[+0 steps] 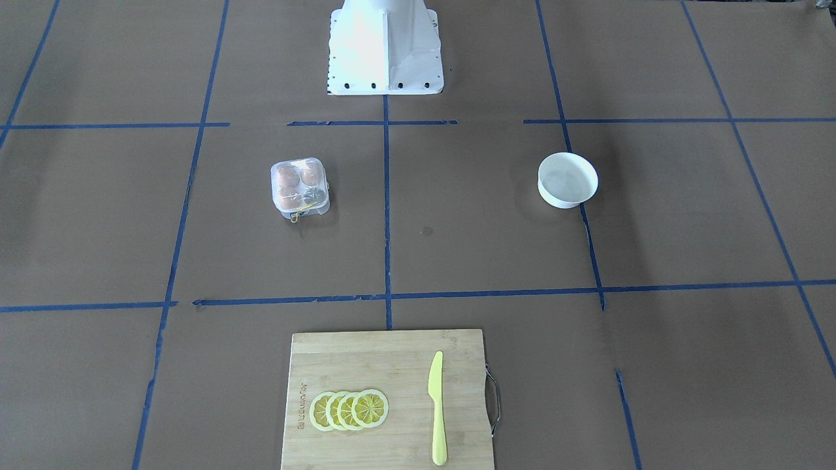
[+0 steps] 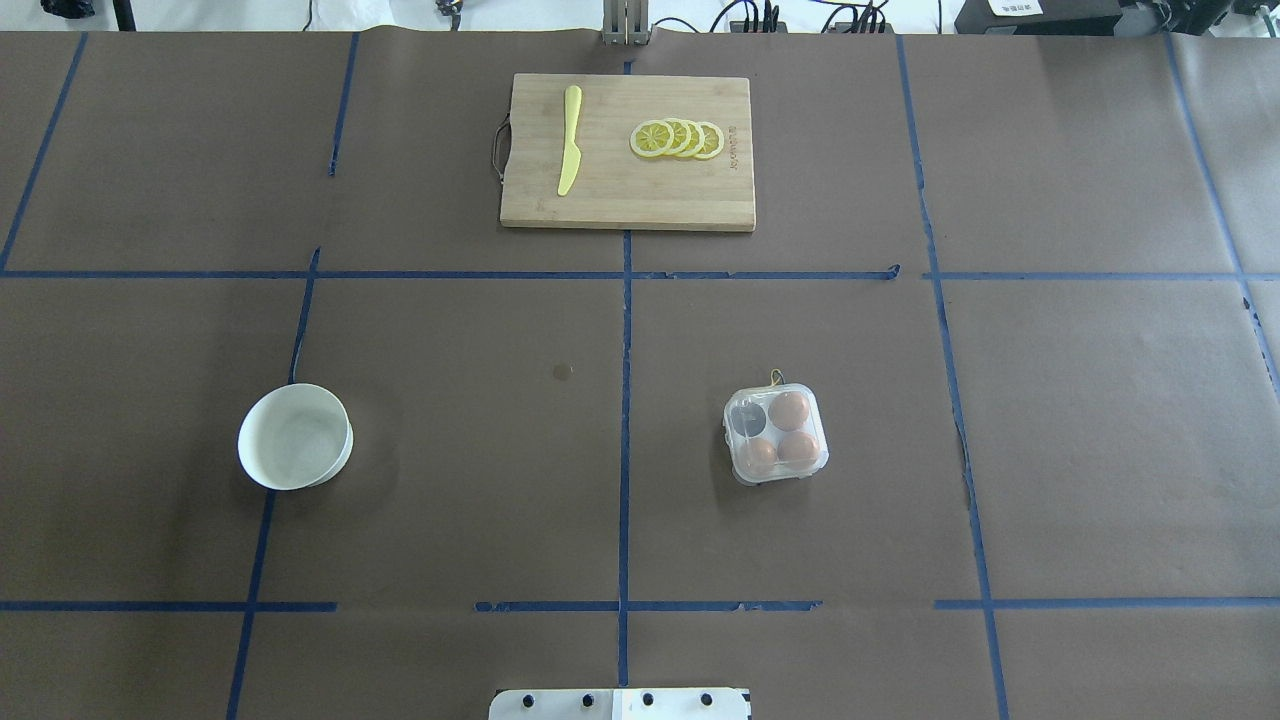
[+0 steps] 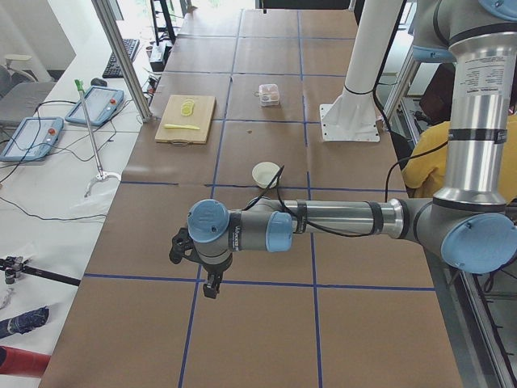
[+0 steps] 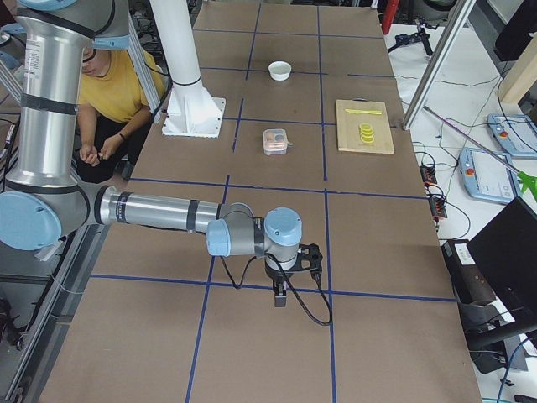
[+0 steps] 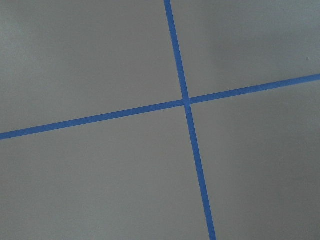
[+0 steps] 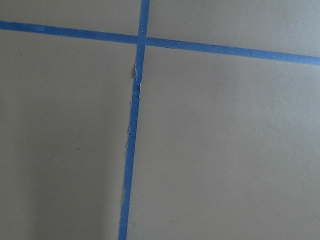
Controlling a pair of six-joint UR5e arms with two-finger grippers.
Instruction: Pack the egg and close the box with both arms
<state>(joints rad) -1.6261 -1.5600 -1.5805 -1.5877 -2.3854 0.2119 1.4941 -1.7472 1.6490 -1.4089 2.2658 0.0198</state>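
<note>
Box (image 2: 745, 420) sits with three eggs (image 2: 789, 410) inside. My left claw (image 3: 212, 287) and right claw (image 4: 281, 297) hang far off; both are empty, but can't tell if they're open.

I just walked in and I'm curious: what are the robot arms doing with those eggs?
Nothing is being handled right now. The left arm's tool and the right arm's tool hang over the table, far from everything on it. Three eggs sit in the clear box, and its fourth cup is empty. The white bowl is empty too.
</note>
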